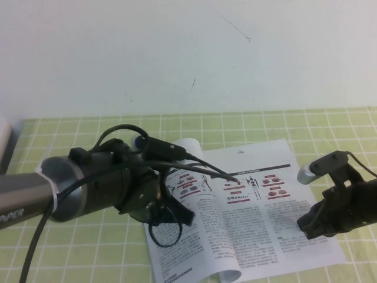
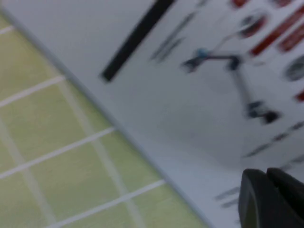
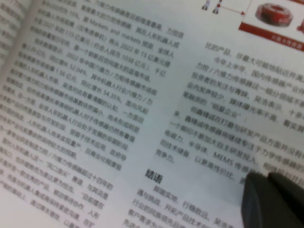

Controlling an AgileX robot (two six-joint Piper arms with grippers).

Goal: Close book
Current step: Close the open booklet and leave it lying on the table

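Apparently, book (image 1: 259,215) half-hidden, under left, right end effectors (image 1: 175,213) (image 1: 311,227)

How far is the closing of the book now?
Done: nothing yet; the book lies open. In hand: the left claw is over its left page, the right claw over its right page, both shut, holding nothing. Left: lift one half and fold it over.

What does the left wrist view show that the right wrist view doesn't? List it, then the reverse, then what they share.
Left wrist only: the green checked tablecloth beside the page edge, a black bar, and the left gripper, shut, at the book's left side. Right wrist only: dense text columns and the right gripper, shut, over the right page. Both: the open book with red figures.
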